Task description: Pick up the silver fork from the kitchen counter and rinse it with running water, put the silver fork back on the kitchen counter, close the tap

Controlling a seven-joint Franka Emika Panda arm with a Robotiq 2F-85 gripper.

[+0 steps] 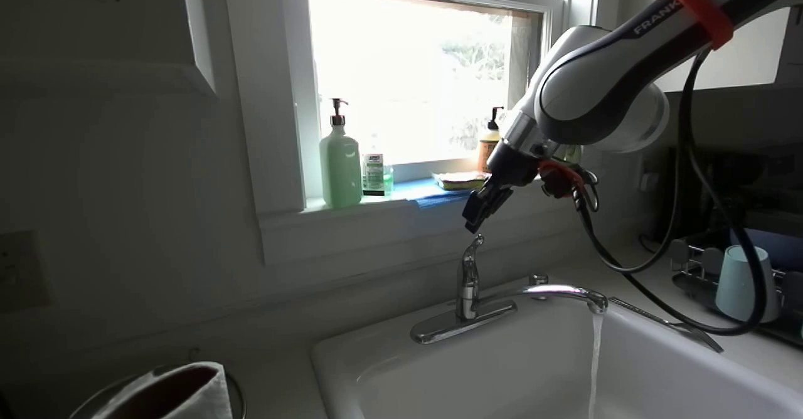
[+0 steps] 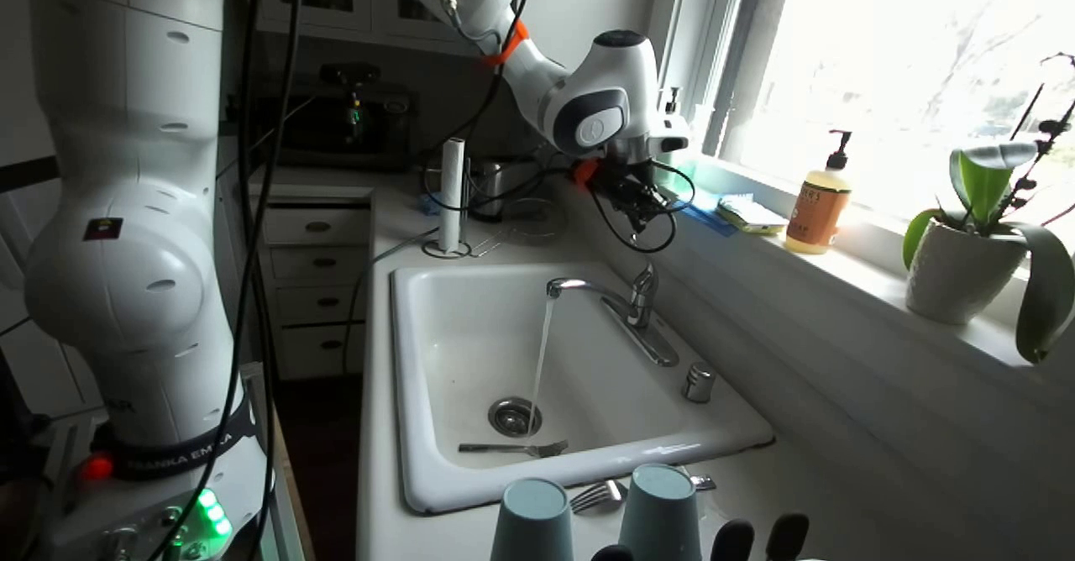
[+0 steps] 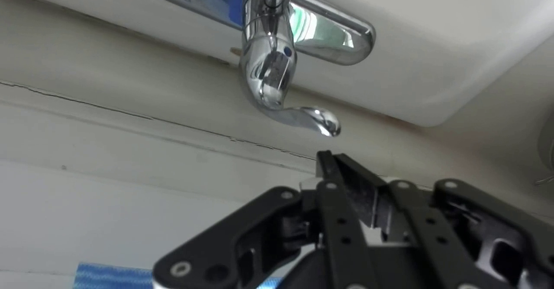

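The chrome tap shows in all views, its lever upright and its spout over the sink. Running water falls from the spout; the stream also shows in an exterior view. A silver fork lies on the sink floor beside the stream. Another fork lies on the pale kitchen counter beside the sink, partly hidden behind cups in an exterior view. My gripper is just above the tap's lever tip, apart from it. In the wrist view the fingers are nearly shut.
The window ledge holds a green pump bottle, an orange soap bottle, a sponge, a blue cloth and a potted plant. Upturned cups stand near the sink. A paper towel holder stands at the far end.
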